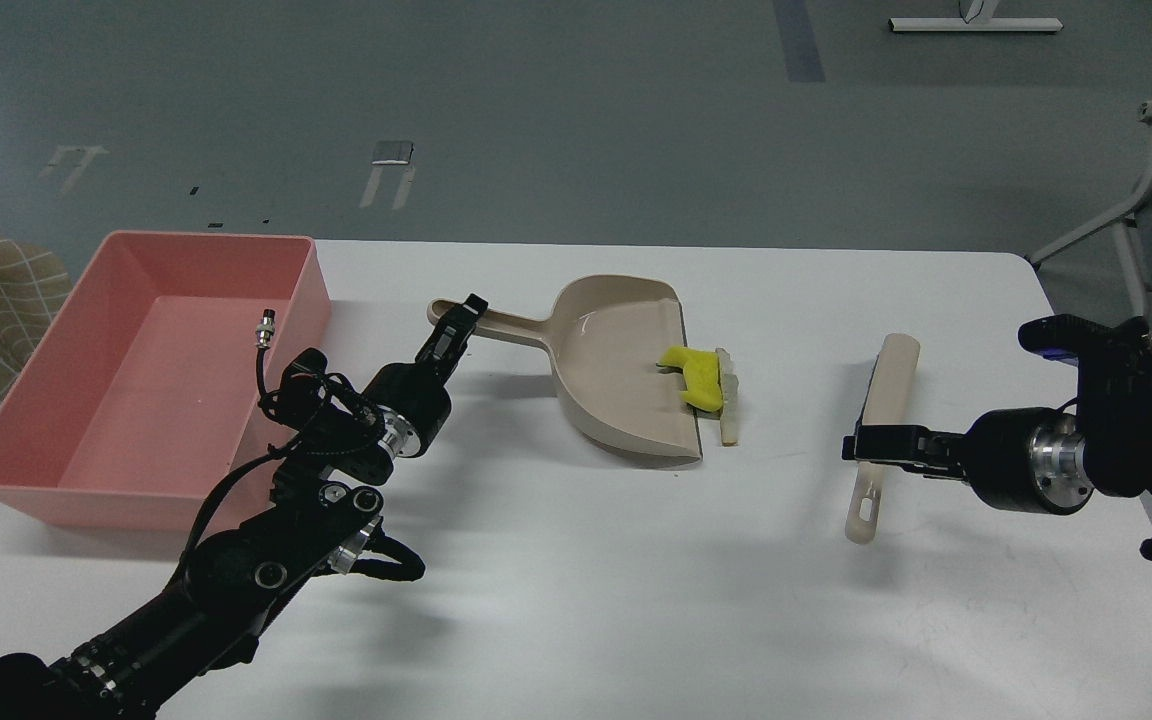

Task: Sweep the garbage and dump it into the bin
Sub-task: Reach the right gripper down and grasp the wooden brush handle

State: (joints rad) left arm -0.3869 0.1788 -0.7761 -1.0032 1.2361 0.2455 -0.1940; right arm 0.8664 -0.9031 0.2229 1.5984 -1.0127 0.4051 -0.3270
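- The right gripper (pixel 854 446) reaches in from the right at the near part of the white table (pixel 576 600); its fingers lie against the beige brush (pixel 881 430) near the handle end, but whether they are clamped on it I cannot tell
- The brush lies flat on the table right of centre, its handle end with a hang hole nearest, its body running away
- The pink bin (pixel 56 400) sits at the table's left edge, open side up
- The yellow sponge piece (pixel 693 372) rests at the lip of the beige dustpan (pixel 616 370), partly inside the pan, mid-table
- The whitish slice (pixel 729 400) lies just right of the sponge piece, touching it, on the table at the lip
- The left gripper (pixel 456 325) sits at the dustpan's handle, right of the bin; its fingers look closed around the handle
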